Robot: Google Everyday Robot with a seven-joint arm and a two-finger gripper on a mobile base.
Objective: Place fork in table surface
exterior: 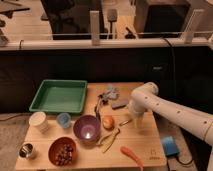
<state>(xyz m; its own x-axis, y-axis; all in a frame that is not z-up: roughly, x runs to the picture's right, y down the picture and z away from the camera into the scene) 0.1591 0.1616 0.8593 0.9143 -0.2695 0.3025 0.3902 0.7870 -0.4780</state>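
Note:
The fork (124, 121) is a small pale utensil lying low over the light-wood table surface (145, 145), just right of an orange fruit (107, 121). My gripper (133, 121) is at the end of the white arm (165, 109), which reaches in from the right. It points down at the table, right at the fork's right end. The fork is not held and lies free on the wood.
A purple bowl (86, 128) and a yellow-green peel (111, 140) lie left of the fork, with an orange carrot (131, 155) in front. A green tray (59, 96) is at the back left. Cups (37, 120) and a red bowl (62, 150) stand at the left. Grey items (111, 94) lie behind.

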